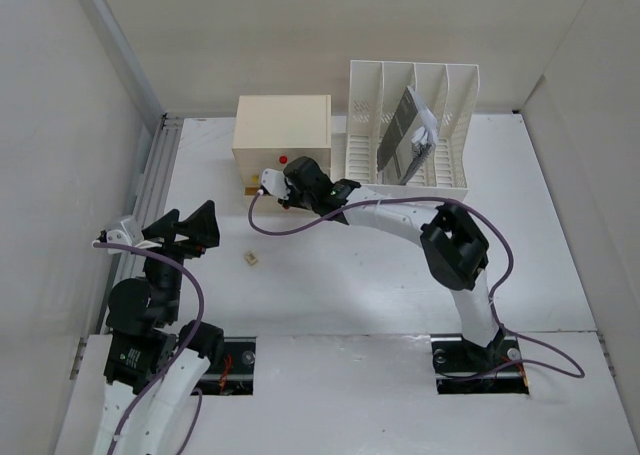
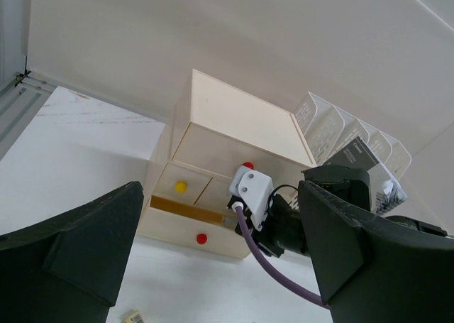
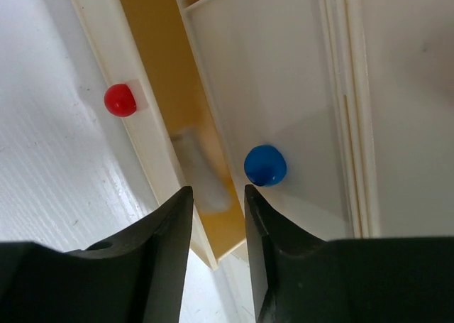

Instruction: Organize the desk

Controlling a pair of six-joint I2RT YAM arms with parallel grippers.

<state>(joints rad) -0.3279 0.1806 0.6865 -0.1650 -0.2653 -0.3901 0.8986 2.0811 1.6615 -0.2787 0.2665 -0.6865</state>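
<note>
The white desk [image 1: 350, 285] carries a cream drawer box [image 1: 282, 125] at the back. Its bottom drawer [image 2: 191, 213], the one with a red knob [image 3: 120, 100], is pulled out a little and shows a yellow-brown inside. My right gripper [image 3: 217, 192] hangs over that gap beside a blue knob [image 3: 265, 165], its fingers a little apart and holding nothing. A pale blurred object [image 3: 202, 170] lies in the drawer below them. My left gripper [image 2: 220, 216] stands wide open and empty above the desk's left side, facing the box. A small tan item [image 1: 251, 259] lies on the desk.
A white slotted file rack [image 1: 410, 125] with dark booklets stands right of the box. A grey rail [image 1: 150, 195] runs along the desk's left edge. White walls enclose the back and sides. The right arm's purple cable [image 2: 266, 266] loops near the box.
</note>
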